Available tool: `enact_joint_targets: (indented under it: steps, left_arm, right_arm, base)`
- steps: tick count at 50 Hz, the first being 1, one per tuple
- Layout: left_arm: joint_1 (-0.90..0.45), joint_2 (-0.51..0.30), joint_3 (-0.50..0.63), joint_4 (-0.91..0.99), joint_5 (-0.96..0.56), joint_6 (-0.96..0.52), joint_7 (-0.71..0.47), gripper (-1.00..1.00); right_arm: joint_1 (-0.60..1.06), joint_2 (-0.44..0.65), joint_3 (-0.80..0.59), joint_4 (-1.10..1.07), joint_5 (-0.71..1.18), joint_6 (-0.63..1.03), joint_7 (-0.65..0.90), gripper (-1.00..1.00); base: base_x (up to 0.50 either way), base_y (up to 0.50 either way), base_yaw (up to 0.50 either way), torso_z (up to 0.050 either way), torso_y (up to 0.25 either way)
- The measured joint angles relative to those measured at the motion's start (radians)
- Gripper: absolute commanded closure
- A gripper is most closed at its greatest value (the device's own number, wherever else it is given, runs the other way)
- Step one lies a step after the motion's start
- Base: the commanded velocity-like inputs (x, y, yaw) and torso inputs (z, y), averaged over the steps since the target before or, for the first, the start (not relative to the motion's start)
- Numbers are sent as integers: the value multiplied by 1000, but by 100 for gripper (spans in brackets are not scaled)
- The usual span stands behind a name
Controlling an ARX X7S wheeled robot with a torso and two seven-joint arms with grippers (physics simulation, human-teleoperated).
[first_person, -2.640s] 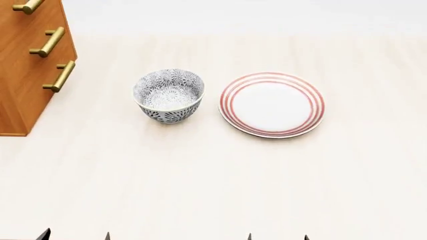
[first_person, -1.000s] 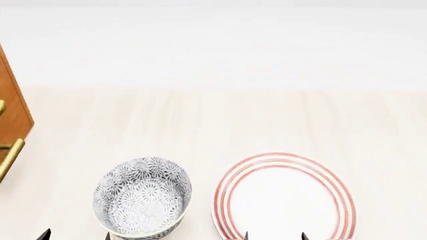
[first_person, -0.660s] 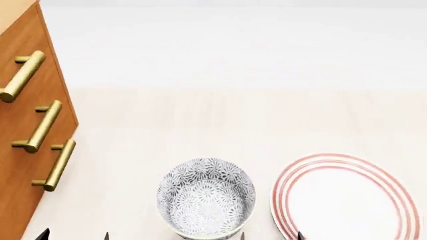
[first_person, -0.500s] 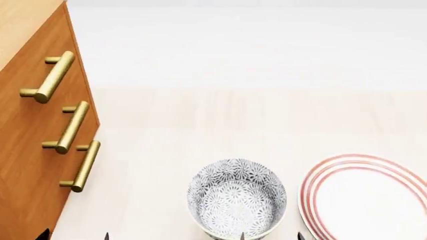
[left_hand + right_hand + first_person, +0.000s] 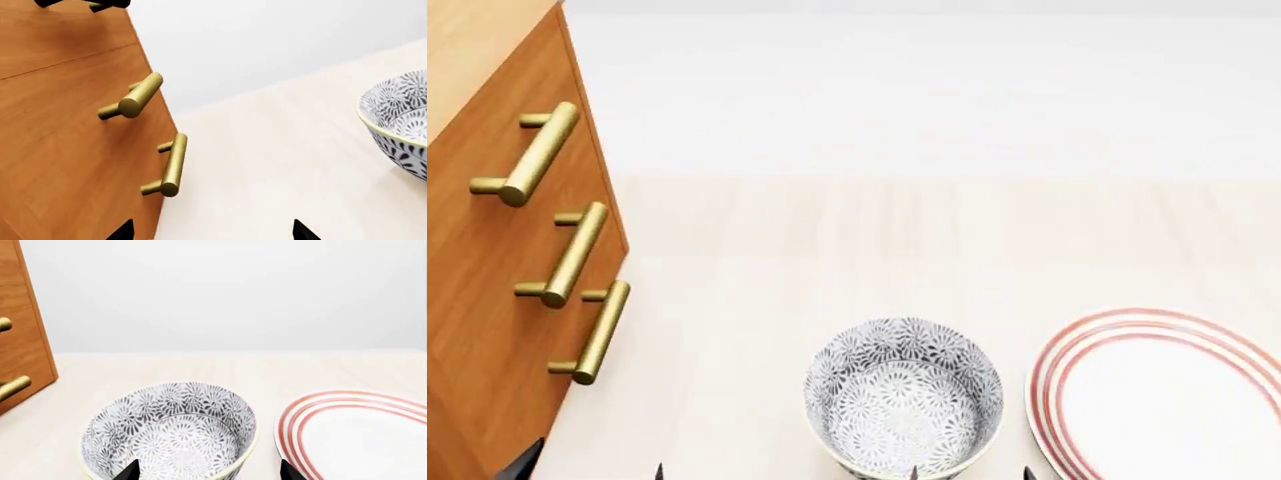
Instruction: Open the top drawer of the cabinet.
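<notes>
- The orange-brown wooden cabinet [image 5: 494, 290] stands at the pale table's [image 5: 868, 250] left edge; its top drawer with a brass bar handle [image 5: 527, 155] is flush shut, ahead of the left gripper [image 5: 594, 472].
- Both left and right gripper [image 5: 972, 474] are spread, empty, touching nothing.
- Only black fingertip points show; the patterned grey-white bowl [image 5: 904, 400] and red-ringed white plate [image 5: 1161, 400] are partly cut off.
</notes>
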Motion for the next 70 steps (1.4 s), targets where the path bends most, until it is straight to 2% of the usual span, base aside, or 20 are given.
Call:
enact_joint_targets:
  steps: [17, 33, 50, 70]
  left_arm:
    - [-182, -53, 139, -26, 226, -146, 19, -100]
    - [-323, -96, 269, -81, 432, -225, 32, -100]
    - [-390, -127, 344, -71, 570, -298, 53, -100]
    - [-447, -172, 350, 0, 643, -381, 118, -100]
  right_arm:
    - [5, 5, -4, 8, 16, 1, 7, -100]
    - [7, 9, -10, 14, 28, 3, 12, -100]
    - [12, 12, -14, 27, 48, 1, 12, -100]
    - [14, 19, -24, 32, 56, -6, 16, -100]
  base:
    - [0, 0, 0, 0, 0]
    - [0, 0, 0, 0, 0]
    - [0, 0, 0, 0, 0]
    - [0, 0, 0, 0, 0]
